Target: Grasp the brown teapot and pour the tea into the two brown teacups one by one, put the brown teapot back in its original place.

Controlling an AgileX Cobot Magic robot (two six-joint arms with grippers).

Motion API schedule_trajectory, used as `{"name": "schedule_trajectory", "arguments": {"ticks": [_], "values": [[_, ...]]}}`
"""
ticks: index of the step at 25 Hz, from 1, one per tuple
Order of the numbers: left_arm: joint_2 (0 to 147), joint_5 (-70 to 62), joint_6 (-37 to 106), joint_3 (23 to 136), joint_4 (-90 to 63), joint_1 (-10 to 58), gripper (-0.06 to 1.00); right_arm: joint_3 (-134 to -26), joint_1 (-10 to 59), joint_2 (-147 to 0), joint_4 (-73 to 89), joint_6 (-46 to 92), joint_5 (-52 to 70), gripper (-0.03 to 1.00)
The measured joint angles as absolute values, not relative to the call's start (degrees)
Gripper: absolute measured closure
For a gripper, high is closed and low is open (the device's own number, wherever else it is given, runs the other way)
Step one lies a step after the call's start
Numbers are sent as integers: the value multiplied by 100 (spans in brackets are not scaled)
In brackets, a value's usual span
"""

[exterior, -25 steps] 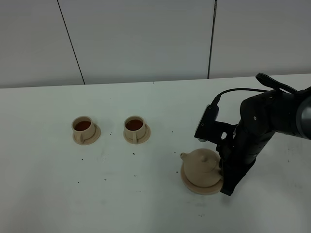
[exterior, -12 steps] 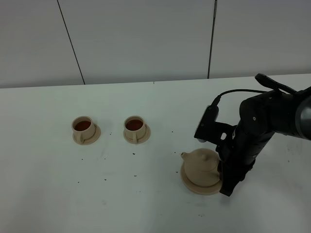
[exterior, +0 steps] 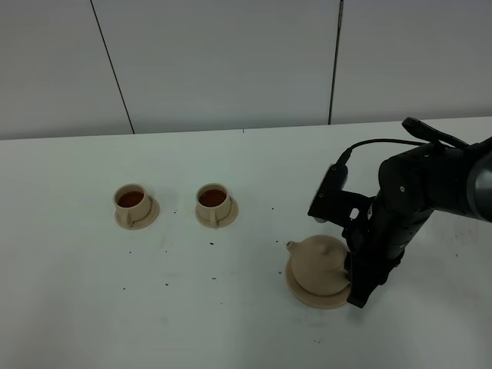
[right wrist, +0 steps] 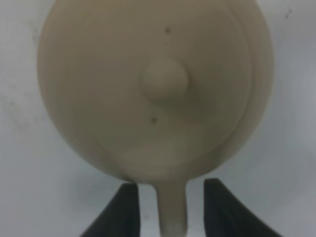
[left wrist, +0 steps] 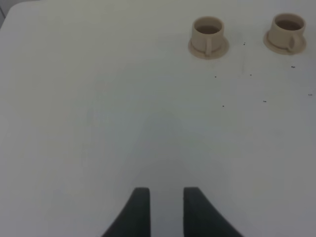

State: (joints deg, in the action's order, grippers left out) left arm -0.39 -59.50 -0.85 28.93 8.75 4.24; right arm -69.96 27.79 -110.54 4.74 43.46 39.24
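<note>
- I see the brown teapot (exterior: pixel 319 260) on its saucer (exterior: pixel 301 291).
- Right gripper (right wrist: pixel 170 210) jaws spread, straddling handle (right wrist: pixel 172 207), untouched.
- Left gripper (left wrist: pixel 166 210) jaws narrow, empty, over desk (left wrist: pixel 74 123).
- Both teacups (exterior: pixel 131 201) (exterior: pixel 212 199) hold tea.

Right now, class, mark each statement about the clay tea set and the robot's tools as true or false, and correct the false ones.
1. Both small beige-tan cylindrical teacups hold dark tea. True.
2. The squat beige-tan clay teapot lies tipped on the white table. False: it sits upright on its flat round tan saucer.
3. The right tool is clamped on the handle. False: its fingers stand apart on either side of the handle.
4. The left tool holds nothing. True.
</note>
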Motion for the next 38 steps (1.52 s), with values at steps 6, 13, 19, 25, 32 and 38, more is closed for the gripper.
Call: {"name": "schedule_trajectory", "arguments": {"ticks": [6, 13, 19, 25, 32, 38], "values": [[-39, -5950, -85, 2893, 875, 424, 71, -6996, 2779, -11054, 400, 4233, 3907, 57], [-39, -5950, -85, 2893, 875, 424, 71, -6996, 2779, -10908, 42, 3880, 3951, 55], [-39, -5950, -85, 2893, 875, 424, 71, -6996, 2779, -10610, -60, 3718, 4056, 55], [-39, -5950, -85, 2893, 875, 424, 71, -6996, 2779, -9944, -91, 3446, 4049, 56], [-39, -5950, -85, 2893, 875, 424, 71, -6996, 2779, -8796, -135, 2806, 3743, 65], [-39, -5950, -85, 2893, 875, 424, 71, -6985, 2779, -8081, -968, 1872, 3748, 71]]}}
